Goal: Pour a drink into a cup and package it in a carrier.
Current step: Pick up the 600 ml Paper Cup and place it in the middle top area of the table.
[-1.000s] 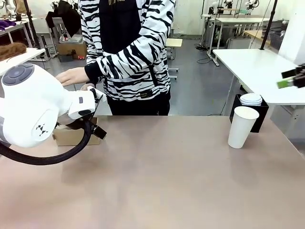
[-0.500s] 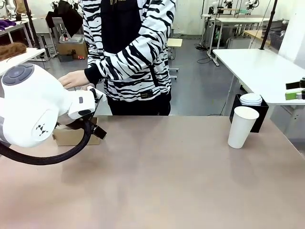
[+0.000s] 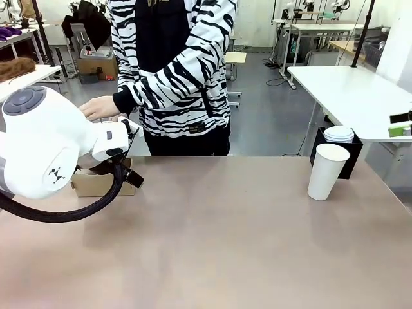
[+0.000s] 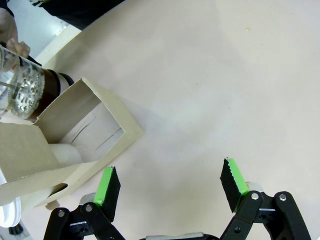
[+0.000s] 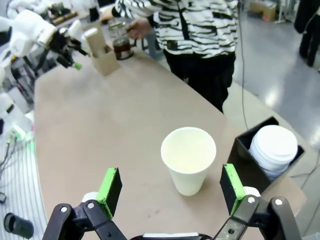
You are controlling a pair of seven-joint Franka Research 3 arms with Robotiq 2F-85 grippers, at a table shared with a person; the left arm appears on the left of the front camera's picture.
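The white paper cup (image 3: 327,171) stands open-topped at the table's right; in the right wrist view the cup (image 5: 189,159) sits just ahead of my open right gripper (image 5: 170,187), between the lines of its fingers. In the front view my right gripper (image 3: 394,125) hovers at the picture's right edge, to the right of the cup. The brown cardboard carrier (image 4: 75,145) lies on the table beside my open left gripper (image 4: 170,181), which holds nothing. Behind the carrier stands the glass pot with the dark drink (image 4: 49,86). A person's hand (image 5: 140,27) is on the pot (image 5: 121,46).
A black square box (image 3: 351,154) holding white lids (image 3: 339,134) stands behind the cup. My bulky left arm (image 3: 45,145) covers most of the carrier (image 3: 90,185) in the front view. The person in a striped top (image 3: 174,71) stands at the far edge.
My right gripper has drifted right, toward the edge of the front view. The person's hand has shifted slightly near the pot. The left arm, cup and carrier have not moved.
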